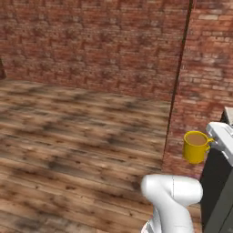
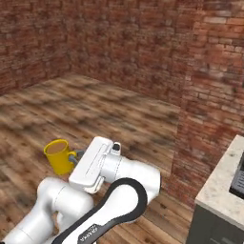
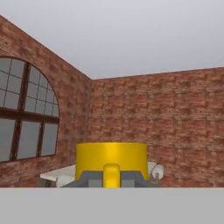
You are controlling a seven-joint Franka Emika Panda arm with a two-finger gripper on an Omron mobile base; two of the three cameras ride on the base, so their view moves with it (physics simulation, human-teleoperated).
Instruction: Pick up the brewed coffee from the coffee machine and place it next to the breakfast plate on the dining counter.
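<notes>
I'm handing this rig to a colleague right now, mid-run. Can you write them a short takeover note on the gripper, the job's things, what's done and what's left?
Gripper: shut on the handle of the yellow coffee mug.
Mug: held upright in the air over the wooden floor, brown coffee inside; in the left base view it hangs beside the brick wall's corner.
A speckled worktop on dark cabinets stands at the right.
Done: the mug is picked up and is being carried.
Left: get to the dining counter and set the mug down next to the breakfast plate. In the hand view a pale table shows past the mug; whether it is that counter I cannot tell.
</notes>
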